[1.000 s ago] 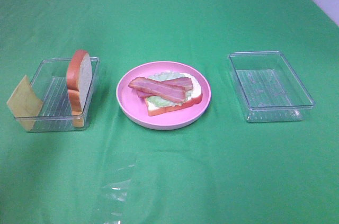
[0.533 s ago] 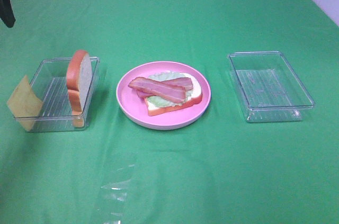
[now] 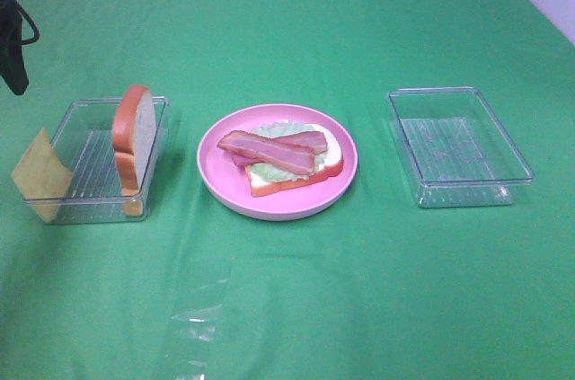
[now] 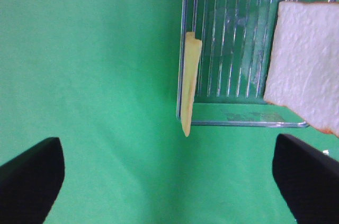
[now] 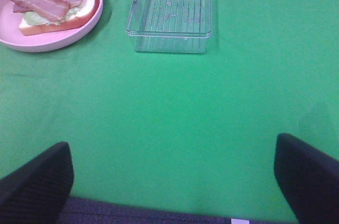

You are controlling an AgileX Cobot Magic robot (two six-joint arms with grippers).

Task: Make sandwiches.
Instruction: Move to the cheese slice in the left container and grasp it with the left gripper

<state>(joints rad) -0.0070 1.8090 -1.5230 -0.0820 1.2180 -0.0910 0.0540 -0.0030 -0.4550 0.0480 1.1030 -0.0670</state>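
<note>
Spreading wide on the near side of the pink plate [image 3: 277, 207], the green cloth [image 3: 377, 290] leaves broad room. The right gripper [image 5: 172, 181] hangs over it, jaws apart, holding nothing. On the plate lies the sandwich [image 3: 292, 163]: one bread slice, lettuce and two bacon strips, all inside the rim. Left of the plate, a clear tray [image 3: 90, 211] holds a bread slice [image 3: 135, 133] upright near its plate-side wall. A cheese square [image 3: 40, 173] leans at its outer wall, and the left gripper [image 4: 169, 181], spread and empty, faces that edge. Right of the plate, well apart, sits a second tray [image 3: 467, 187]. More cloth runs beyond.
</note>
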